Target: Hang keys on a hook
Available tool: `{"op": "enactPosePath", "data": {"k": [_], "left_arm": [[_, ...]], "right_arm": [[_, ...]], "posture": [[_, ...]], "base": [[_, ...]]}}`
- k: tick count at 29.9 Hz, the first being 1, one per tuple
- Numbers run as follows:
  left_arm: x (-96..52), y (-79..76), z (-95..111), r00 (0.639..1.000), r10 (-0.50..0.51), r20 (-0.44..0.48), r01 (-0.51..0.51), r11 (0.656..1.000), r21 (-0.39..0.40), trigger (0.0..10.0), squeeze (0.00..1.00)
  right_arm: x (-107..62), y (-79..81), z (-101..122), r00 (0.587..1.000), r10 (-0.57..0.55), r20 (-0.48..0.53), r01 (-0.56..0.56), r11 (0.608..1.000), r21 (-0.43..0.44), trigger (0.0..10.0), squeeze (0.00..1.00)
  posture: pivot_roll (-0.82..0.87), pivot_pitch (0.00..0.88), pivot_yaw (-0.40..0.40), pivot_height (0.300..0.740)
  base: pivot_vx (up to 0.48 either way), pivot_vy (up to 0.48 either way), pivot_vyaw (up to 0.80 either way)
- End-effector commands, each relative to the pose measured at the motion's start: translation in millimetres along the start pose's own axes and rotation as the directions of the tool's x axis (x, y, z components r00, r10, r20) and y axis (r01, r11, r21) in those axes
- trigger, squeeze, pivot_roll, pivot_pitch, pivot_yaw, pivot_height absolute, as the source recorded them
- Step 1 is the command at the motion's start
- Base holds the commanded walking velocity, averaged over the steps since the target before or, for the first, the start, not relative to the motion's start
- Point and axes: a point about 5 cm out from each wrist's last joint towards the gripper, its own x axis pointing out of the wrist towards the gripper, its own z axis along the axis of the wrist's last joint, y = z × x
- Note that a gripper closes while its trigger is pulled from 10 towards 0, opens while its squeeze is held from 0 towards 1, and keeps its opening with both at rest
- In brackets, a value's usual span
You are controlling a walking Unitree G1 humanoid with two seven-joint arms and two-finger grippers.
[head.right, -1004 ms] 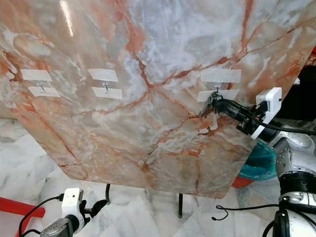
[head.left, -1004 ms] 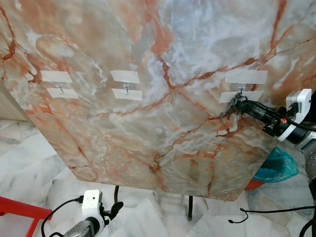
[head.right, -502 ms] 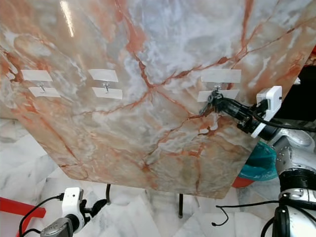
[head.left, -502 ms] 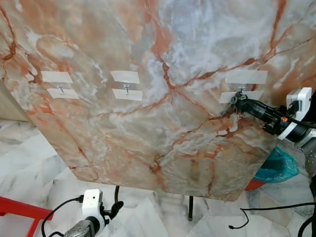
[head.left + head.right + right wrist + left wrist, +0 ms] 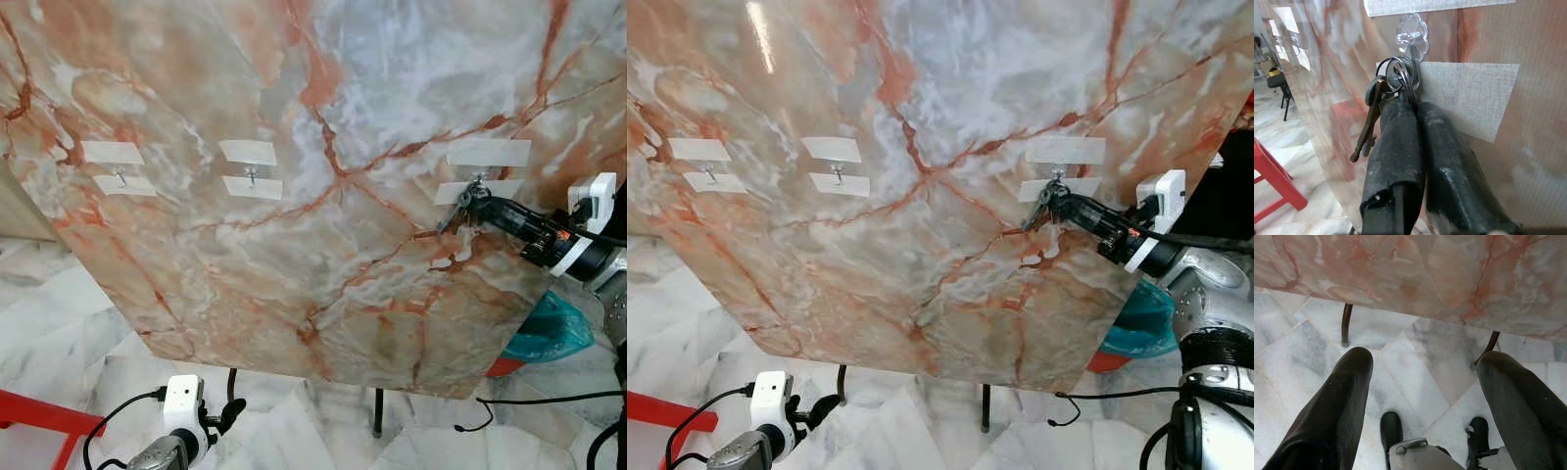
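Keys (image 5: 1386, 90) raised nearer hook (image 5: 1411, 36), right pincer (image 5: 1415, 105) clamped.

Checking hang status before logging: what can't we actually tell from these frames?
- Whether the key ring is over the clear hook: right wrist view, they overlap and the right gripper covers the ring's lower part.
- Same contact in the eye views: too small.
- Left gripper: idle, open above the floor.
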Motion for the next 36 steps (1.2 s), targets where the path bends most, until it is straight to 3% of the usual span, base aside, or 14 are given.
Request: {"op": "enactPosePath", "data": {"k": [1,13,36], "left_arm": [[-1.4,3.8,-0.5,1.0,0.006,-0.008,-0.006,1.0,-0.005,10.0,0.0],[-1.3,3.5,0.1,1.0,0.003,-0.006,-0.003,1.0,-0.003,10.0,0.0],[-1.8,4.4,-0.7,1.0,0.005,-0.008,-0.005,1.0,-0.004,10.0,0.0]], "right_arm": [[-0.9,-1.4,7.3,1.0,0.005,0.014,-0.005,1.0,-0.01,10.0,0.0],[4.2,3.5,-0.4,0.998,0.057,-0.01,-0.057,0.998,0.019,10.0,0.0],[5.5,0.9,4.6,0.999,0.041,0.005,-0.042,0.999,0.003,10.0,0.0]], "posture": [[0.07,0.067,0.071,0.74],[0.07,0.07,0.069,0.74],[0.07,0.07,0.071,0.74]], "base": [[0.0,0.0,0.0],[0.0,0.0,0.0],[0.0,0.0,0.0]]}}
